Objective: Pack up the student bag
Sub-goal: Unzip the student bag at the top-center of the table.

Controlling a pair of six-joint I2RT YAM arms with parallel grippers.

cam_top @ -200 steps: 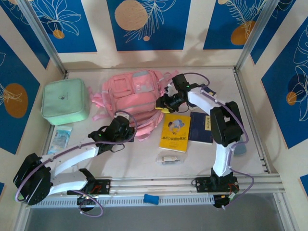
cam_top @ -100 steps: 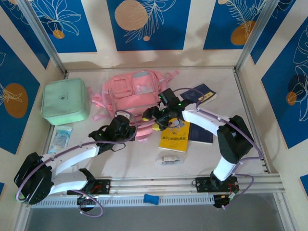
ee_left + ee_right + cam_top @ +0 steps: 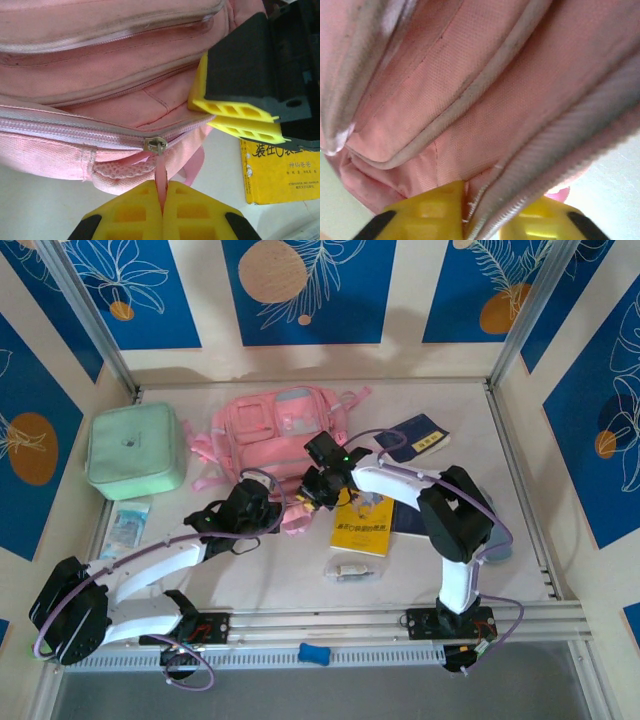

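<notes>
Right gripper [image 3: 308, 498] has swung left to the soft pink fabric student bag [image 3: 275, 425] at the surface's [image 3: 515, 470] far middle, its yellow fingers [image 3: 435, 205] nipping the toothed zip edge. Left gripper [image 3: 162, 192] pinches the thin zip pull [image 3: 160, 167] at the bag's near edge.

Seen from above, the near edge of the soft pink fabric backpack [image 3: 275, 430] is hidden from us under the right gripper [image 3: 308, 500]. The pink zipper pull [image 3: 160, 170] vanishes between the fingers of the left gripper [image 3: 162, 192]. The frame edge cuts off the yellow paperback book [image 3: 280, 175]. We cannot identify the small pale object [image 3: 350, 570].
</notes>
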